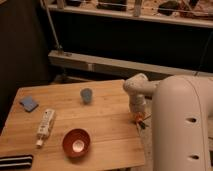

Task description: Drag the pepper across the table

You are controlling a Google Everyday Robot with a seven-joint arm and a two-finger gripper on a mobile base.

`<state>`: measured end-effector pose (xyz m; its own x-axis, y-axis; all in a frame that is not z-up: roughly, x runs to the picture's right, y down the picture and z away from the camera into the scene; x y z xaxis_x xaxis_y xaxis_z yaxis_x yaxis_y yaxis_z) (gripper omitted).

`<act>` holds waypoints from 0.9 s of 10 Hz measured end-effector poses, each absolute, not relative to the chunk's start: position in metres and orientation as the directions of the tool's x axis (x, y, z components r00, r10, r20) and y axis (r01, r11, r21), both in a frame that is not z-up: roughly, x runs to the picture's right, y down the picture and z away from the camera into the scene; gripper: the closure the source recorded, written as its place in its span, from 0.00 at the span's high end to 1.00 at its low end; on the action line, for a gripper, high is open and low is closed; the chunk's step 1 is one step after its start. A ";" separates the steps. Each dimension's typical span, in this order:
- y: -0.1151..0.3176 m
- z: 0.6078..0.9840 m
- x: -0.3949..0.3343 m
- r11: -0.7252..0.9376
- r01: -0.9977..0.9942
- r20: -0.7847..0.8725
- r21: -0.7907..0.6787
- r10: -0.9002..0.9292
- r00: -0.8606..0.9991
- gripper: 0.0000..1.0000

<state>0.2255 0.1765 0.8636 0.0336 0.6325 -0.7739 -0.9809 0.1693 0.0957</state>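
Claw (pixel 138 116) at right edge of worktop (pixel 107 122), pointing down, pressed together on the pepper (pixel 139 119); orange tip shows just past the edge, dark stem end below it. Well apart to the left: blue cup (pixel 86 95), orange-red bowl (pixel 76 142), white bottle (pixel 45 126) lying flat, blue pad (pixel 28 103), dark striped item (pixel 15 162) at front-left corner.
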 end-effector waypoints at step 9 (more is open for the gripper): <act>0.197 0.845 0.280 0.131 -0.973 -0.804 0.190 0.589 -0.078 0.80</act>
